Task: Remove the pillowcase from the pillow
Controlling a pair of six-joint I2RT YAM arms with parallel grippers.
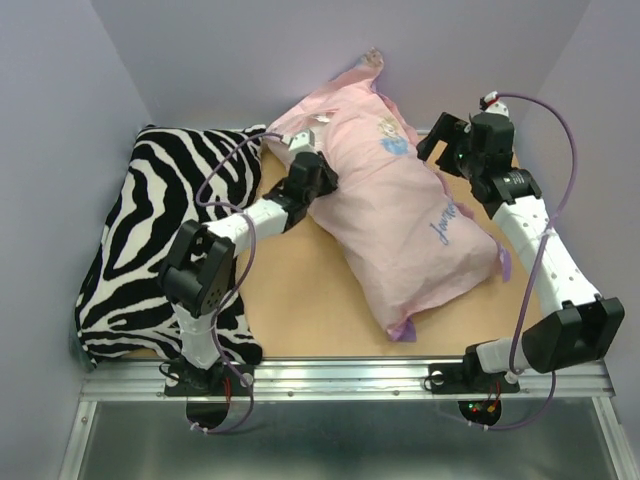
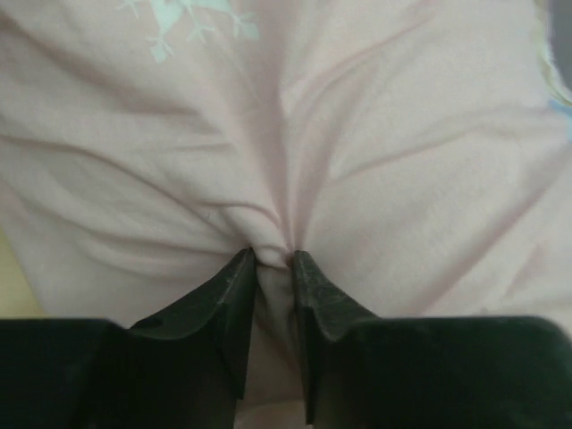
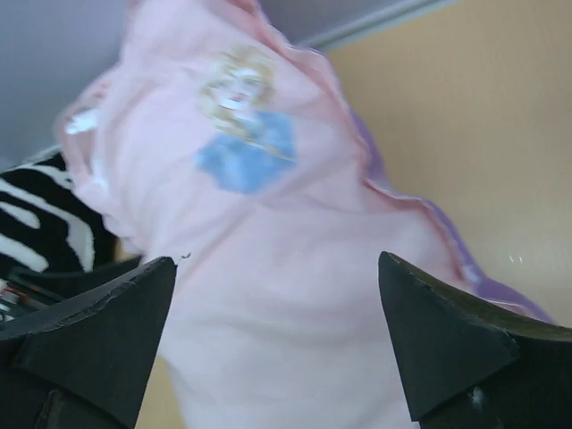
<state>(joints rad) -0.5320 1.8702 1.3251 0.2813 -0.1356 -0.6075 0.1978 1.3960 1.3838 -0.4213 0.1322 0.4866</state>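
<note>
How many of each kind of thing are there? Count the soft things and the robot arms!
Zebra-striped pillow: 1
Pink pillowcase, stuffed full: 1
Robot arms, left and right: 2
Total: 4

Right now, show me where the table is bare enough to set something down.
Largest bare patch: table near centre, bordered by the zebra pillow, the pillowcase and the metal rail. A narrower strip lies between pillowcase and right arm. Crowded back left, where the left gripper pinches the pillowcase.
</note>
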